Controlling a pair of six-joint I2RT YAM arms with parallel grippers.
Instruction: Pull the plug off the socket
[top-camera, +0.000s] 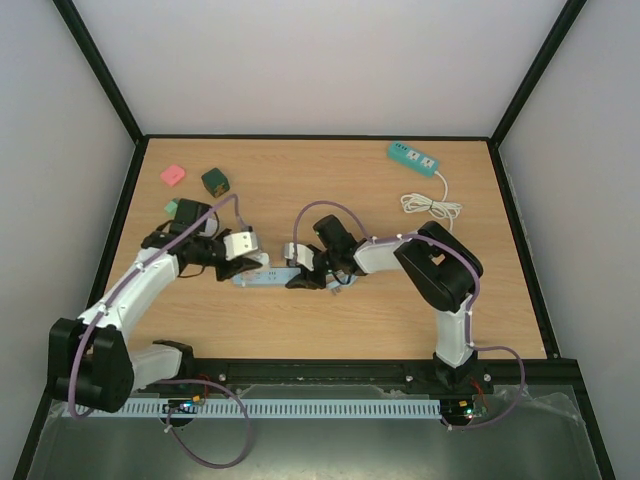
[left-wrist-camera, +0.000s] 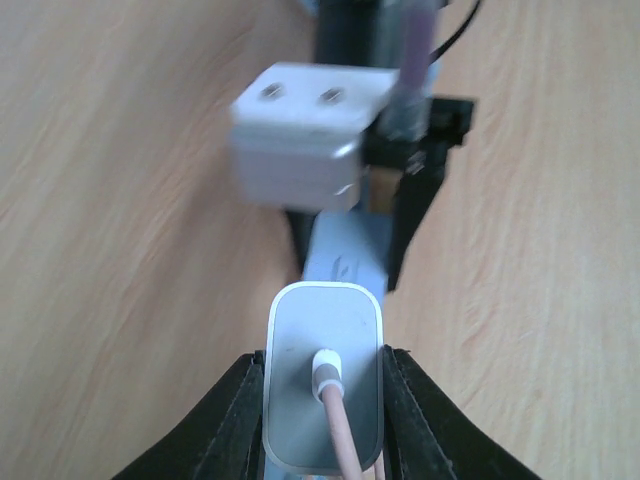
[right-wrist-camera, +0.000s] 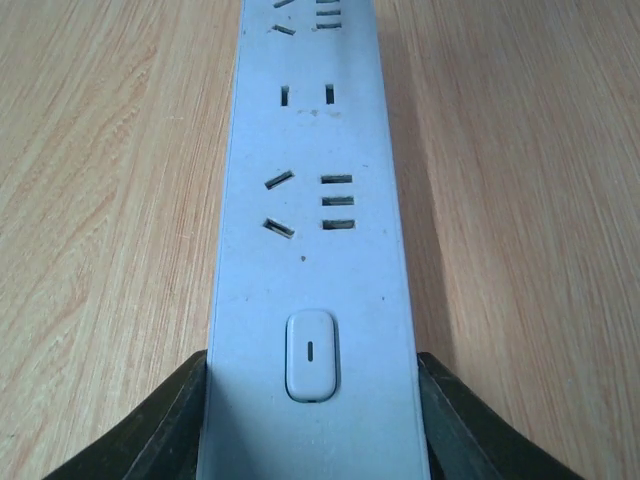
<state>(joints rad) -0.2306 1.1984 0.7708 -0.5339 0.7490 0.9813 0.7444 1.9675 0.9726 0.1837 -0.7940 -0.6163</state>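
Between the left jaws, closed on its two sides, sits the plug (left-wrist-camera: 300, 335), a white charger block with a pink cable (left-wrist-camera: 342, 432) running out of its back toward the wrist camera. Gripping the flat sides rather than the cable looks sensible, since it gives a firm hold on the body and spares the cord from the pull. The plug stands at the near end of the power strip (left-wrist-camera: 340, 255). Whether its prongs are seated or already partly out I cannot tell from this angle.

At the opposite end, the right jaws clamp the strip across its width, just behind the rocker switch (right-wrist-camera: 310, 355). Every socket in the right wrist view is bare, so the plug must be beyond the top of that picture. This grip is most likely there as an anchor: a light strip would simply lift along with the plug unless something pinned it to the table (top-camera: 330, 180).

From above, the left arm (top-camera: 150, 270) and right arm (top-camera: 430, 265) meet head-on over the strip, near the middle of the table. Well apart from them, a green power strip (top-camera: 413, 157) with a coiled white cord (top-camera: 432, 207) lies at the far right. A pink block (top-camera: 172, 175) and a dark green block (top-camera: 214, 181) rest at the far left.
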